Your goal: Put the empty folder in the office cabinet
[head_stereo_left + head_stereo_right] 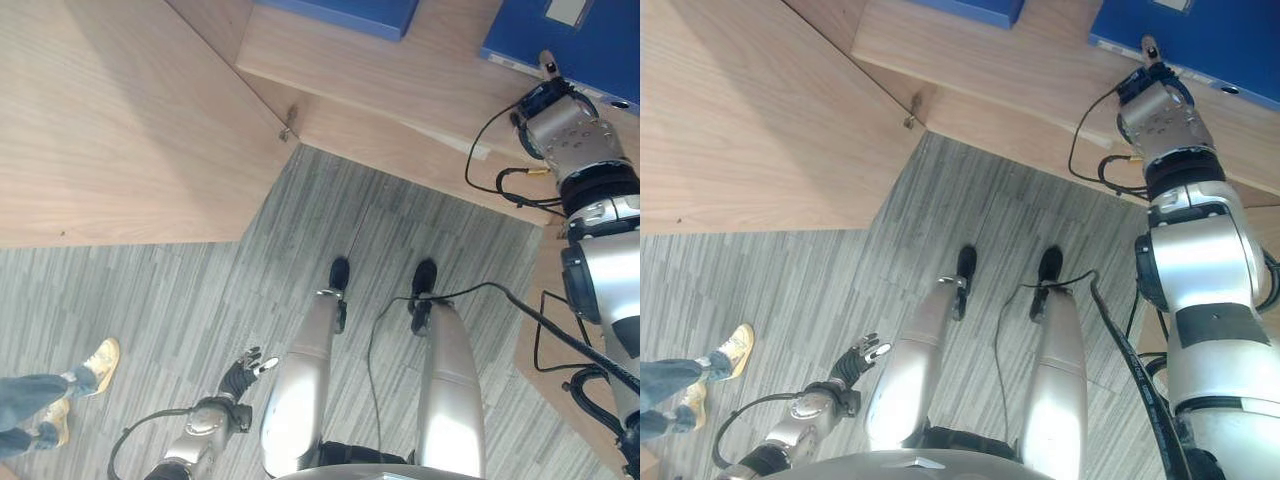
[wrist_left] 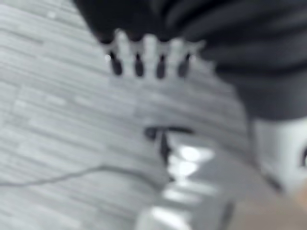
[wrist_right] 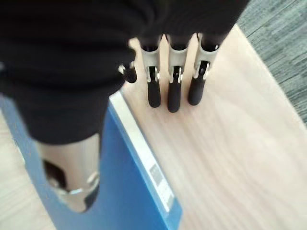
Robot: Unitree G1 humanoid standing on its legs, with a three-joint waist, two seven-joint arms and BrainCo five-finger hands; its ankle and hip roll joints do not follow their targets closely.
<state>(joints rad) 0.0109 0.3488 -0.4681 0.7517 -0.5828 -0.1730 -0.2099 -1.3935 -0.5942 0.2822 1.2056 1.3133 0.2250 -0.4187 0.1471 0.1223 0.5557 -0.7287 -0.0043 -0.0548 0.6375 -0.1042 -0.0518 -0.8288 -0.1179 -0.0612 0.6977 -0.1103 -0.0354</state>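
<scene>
On the cabinet shelf lies a flat blue folder beside the right hand, fingers straight, grasping nothing.

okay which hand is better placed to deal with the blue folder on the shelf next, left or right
Right. The right hand is up at the wooden shelf, its straight fingers over the wood just beside the blue folder. The left hand hangs low over the floor, far from the shelf.

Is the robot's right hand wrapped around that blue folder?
No: the right hand has straight fingers extended over the wooden shelf beside the blue folder.
</scene>
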